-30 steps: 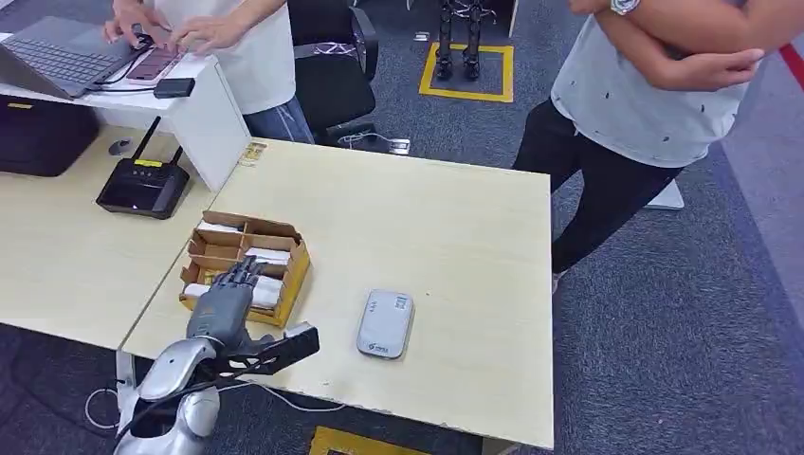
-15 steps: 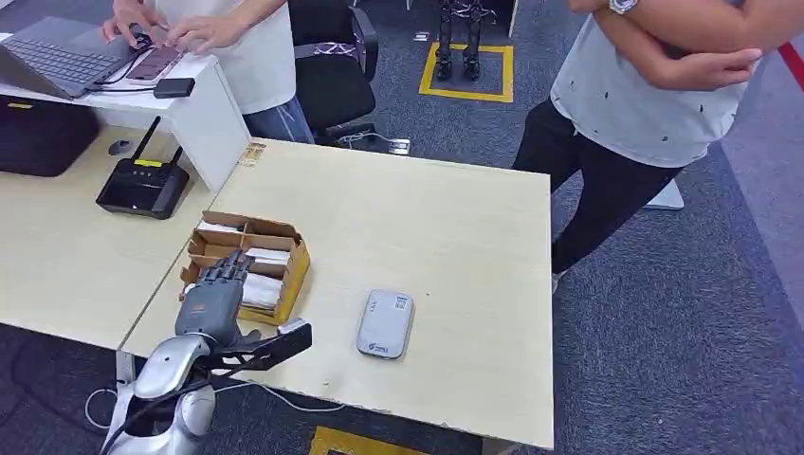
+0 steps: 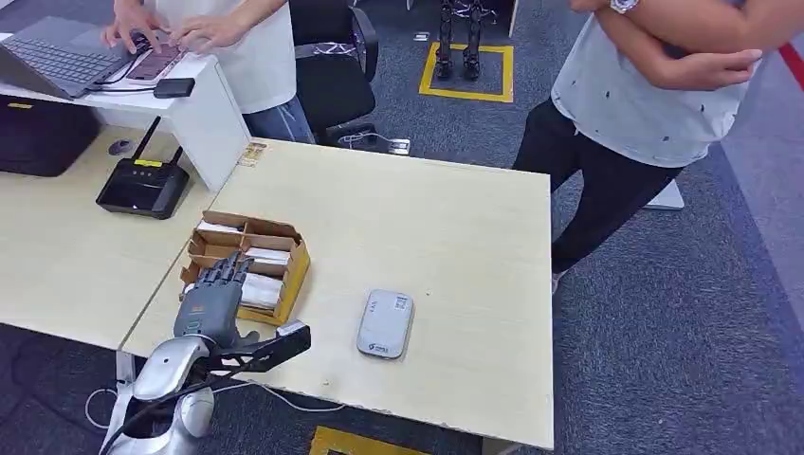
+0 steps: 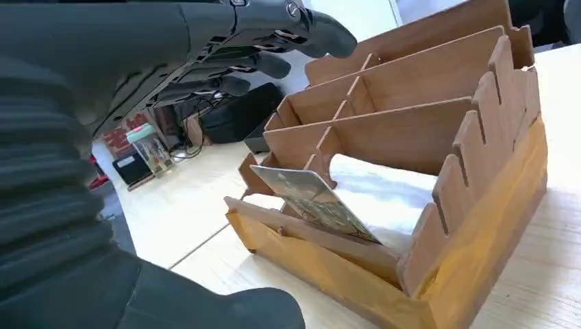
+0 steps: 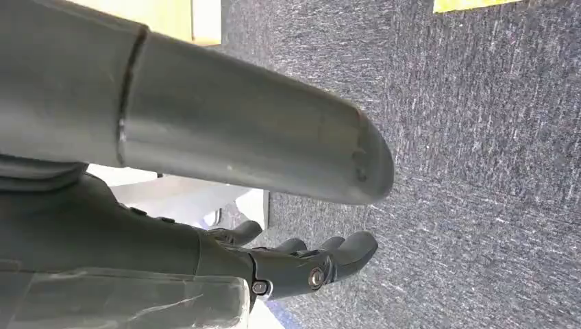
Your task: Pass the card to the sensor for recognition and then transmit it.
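A brown divided card box [image 3: 294, 267] stands on the light wooden table [image 3: 446, 227], with soft white wads [image 3: 265, 256] lying in its compartments. My left hand [image 3: 210, 296] hovers over the box's near end, fingers apart and holding nothing. In the left wrist view a picture card [image 4: 315, 202] leans tilted in the nearest compartment of the box [image 4: 479, 226], and my left hand [image 4: 226, 48] stretches above it without touching. The grey card sensor [image 3: 385, 323] lies flat to the right of the box. My right hand [image 5: 301, 264] hangs over the carpet, fingers loosely extended and empty.
A black router [image 3: 143, 185] sits on the neighbouring desk to the left. One person [image 3: 237, 47] works at a laptop [image 3: 57, 57] behind the box; another person [image 3: 654, 95] stands with arms crossed at the table's far right. A black chair [image 3: 332, 76] stands behind.
My left hand has drawn back a little toward the box's near left end and sits at about the same height. The person's hands at the laptop have shifted a bit.
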You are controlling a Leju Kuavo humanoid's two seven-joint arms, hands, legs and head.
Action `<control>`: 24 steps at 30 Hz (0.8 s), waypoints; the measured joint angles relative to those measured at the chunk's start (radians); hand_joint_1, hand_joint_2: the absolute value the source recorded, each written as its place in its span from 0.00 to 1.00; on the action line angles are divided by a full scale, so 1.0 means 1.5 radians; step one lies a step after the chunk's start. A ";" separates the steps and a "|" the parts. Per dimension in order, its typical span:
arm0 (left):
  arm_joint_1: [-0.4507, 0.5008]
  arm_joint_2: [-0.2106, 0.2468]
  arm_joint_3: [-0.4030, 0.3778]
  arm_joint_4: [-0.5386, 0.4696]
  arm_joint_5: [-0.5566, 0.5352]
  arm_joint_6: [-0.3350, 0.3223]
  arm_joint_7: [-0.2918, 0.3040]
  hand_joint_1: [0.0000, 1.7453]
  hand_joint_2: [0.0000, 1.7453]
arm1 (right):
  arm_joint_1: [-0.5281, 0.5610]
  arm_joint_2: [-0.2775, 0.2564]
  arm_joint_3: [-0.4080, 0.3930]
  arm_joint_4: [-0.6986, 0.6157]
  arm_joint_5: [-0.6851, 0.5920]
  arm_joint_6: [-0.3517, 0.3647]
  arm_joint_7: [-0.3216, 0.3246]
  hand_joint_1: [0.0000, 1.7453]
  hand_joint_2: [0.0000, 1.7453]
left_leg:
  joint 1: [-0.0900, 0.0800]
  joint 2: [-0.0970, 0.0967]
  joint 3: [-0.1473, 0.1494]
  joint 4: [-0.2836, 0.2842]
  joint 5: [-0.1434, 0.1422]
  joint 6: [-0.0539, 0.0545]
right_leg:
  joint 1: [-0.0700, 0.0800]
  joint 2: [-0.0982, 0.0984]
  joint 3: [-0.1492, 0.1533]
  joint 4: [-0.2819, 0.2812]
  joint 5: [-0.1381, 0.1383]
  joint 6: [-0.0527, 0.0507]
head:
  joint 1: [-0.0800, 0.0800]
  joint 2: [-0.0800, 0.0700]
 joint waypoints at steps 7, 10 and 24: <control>0.000 0.000 0.008 0.000 -0.016 -0.001 0.008 0.00 1.00 | 0.000 0.000 0.000 0.000 0.000 0.000 0.001 0.00 0.00 | 0.000 0.000 0.000 0.000 0.000 0.000 | 0.000 0.000 0.000 0.000 0.000 0.000 | 0.000 0.000; -0.001 0.000 0.015 0.000 -0.023 0.001 0.010 0.00 1.00 | 0.000 0.000 0.000 0.000 0.000 0.000 0.002 0.00 0.00 | 0.000 0.000 0.000 0.000 0.000 0.000 | 0.000 0.000 0.000 0.000 0.000 0.000 | 0.000 0.000; -0.033 -0.009 0.056 0.005 -0.023 0.023 -0.014 0.00 1.00 | 0.000 0.000 0.002 0.000 0.000 0.000 0.004 0.00 0.00 | 0.000 0.000 0.000 0.000 0.000 0.000 | 0.000 0.000 0.000 0.000 0.000 0.000 | 0.000 0.000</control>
